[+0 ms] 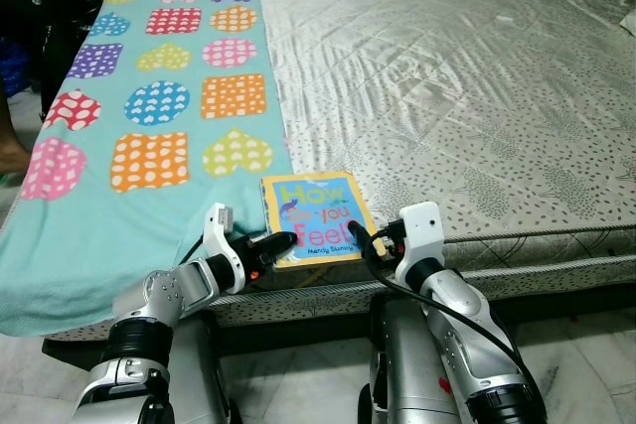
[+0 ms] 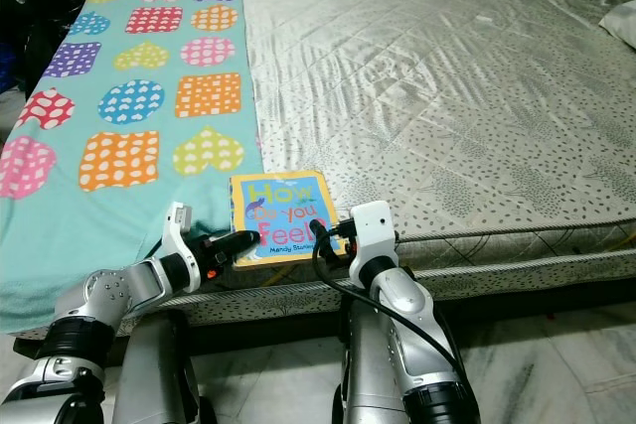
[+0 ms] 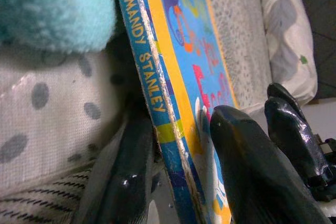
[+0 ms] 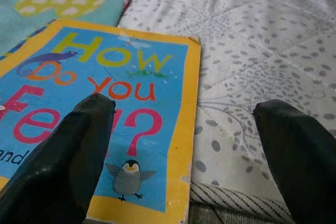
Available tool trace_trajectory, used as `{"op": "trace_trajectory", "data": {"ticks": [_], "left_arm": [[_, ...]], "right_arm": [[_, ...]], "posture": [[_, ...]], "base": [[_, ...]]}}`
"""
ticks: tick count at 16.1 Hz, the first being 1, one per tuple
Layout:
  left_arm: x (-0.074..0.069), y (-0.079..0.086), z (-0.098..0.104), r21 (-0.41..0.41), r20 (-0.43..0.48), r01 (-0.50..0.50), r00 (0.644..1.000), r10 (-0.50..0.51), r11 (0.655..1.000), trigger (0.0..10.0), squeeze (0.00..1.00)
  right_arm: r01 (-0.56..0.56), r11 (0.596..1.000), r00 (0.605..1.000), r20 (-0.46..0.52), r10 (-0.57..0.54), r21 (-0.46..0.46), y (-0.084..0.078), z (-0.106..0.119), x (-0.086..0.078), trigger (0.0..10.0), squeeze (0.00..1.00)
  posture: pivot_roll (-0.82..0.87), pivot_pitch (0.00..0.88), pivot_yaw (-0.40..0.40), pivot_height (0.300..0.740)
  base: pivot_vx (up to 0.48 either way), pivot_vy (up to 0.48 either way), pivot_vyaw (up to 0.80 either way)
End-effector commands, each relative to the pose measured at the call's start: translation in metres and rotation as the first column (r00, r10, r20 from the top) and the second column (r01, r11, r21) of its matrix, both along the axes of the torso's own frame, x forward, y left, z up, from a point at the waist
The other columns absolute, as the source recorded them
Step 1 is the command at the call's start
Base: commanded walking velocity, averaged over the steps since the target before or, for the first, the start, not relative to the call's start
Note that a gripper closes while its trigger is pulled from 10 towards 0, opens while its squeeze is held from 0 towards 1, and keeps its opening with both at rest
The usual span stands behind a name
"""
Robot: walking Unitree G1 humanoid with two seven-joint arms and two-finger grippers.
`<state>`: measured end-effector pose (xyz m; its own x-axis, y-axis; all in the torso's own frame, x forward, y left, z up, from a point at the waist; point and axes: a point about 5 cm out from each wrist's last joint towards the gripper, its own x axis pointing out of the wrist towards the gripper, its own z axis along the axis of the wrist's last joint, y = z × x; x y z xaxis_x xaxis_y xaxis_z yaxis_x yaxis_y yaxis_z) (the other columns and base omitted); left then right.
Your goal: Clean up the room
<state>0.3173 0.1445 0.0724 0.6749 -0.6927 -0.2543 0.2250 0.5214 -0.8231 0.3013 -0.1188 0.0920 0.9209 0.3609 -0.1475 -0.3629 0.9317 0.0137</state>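
- Floor point(image 1: 586, 345): pale marble-look tiles, seen below the bed edge on either side of the robot's silver arms
- Left gripper point(image 1: 281, 243): at the near edge of the bed; jaws clamped on the near left corner of the book, one black finger under the cover and one on top, as the left wrist view shows point(image 3: 247, 171)
- Right gripper point(image 1: 363, 240): at the book's near right corner; jaws spread apart, one finger over the cover and the other over the bare mattress just beside it; whether the fingers touch the surface cannot be told
- Book point(image 1: 316, 217): board book, yellow border, blue cover, title "How Do You Feel?", small penguin picture near the bottom, author name "Mandy Stanley" on the spine; lies flat, face up, at the near edge of the bed, straddling the line where blanket meets mattress, its near edge about level with the bed edge
- Blanket point(image 1: 149, 96): teal fleece printed with dotted hearts and squares in pink, orange, yellow, purple, blue and red; covers the left part of the bed and hangs over its near edge
- Mattress point(image 1: 467, 76): cream quilted fabric with grey speckle pattern, piped edge; takes up the right part of the bed, reaching to the far side
- Pillow point(image 2: 621, 22): pale corner, at the far right of the bed
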Motion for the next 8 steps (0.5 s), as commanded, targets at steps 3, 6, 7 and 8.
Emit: {"op": "trace_trajectory", "data": {"ticks": [3,6,7,8], "left_arm": [[0.006,0.004,0.006,0.009,0.035,-0.013,0.999,0.012,1.0,0.0,0.0],[0.009,0.008,0.005,0.029,0.052,-0.051,0.997,0.049,0.998,0.0,0.0],[0.01,0.01,0.005,0.036,0.056,-0.067,0.996,0.065,0.997,0.0,0.0],[0.014,0.014,0.005,0.071,0.083,-0.105,0.992,0.099,0.992,0.0,0.0]], "right_arm": [[-0.056,0.997,0.998,0.04,0.054,0.048,0.001,0.008,0.0,10.0,0.0],[-0.144,0.989,0.99,-0.002,0.144,0.016,-0.009,0.004,-0.004,10.0,0.0],[-0.157,0.988,0.988,-0.01,0.157,0.004,-0.012,0.003,-0.005,10.0,0.0],[-0.167,0.986,0.986,-0.017,0.167,-0.006,-0.018,0.002,-0.006,10.0,0.0]], "posture": [[-0.15,0.092,-0.012,0.483],[-0.15,0.091,-0.01,0.483],[-0.15,0.092,-0.01,0.483],[-0.15,0.092,-0.009,0.483]], "base": [[0.0,0.0,0.0],[0.0,0.0,0.0],[0.0,0.0,0.0],[0.0,0.0,0.0]]}}
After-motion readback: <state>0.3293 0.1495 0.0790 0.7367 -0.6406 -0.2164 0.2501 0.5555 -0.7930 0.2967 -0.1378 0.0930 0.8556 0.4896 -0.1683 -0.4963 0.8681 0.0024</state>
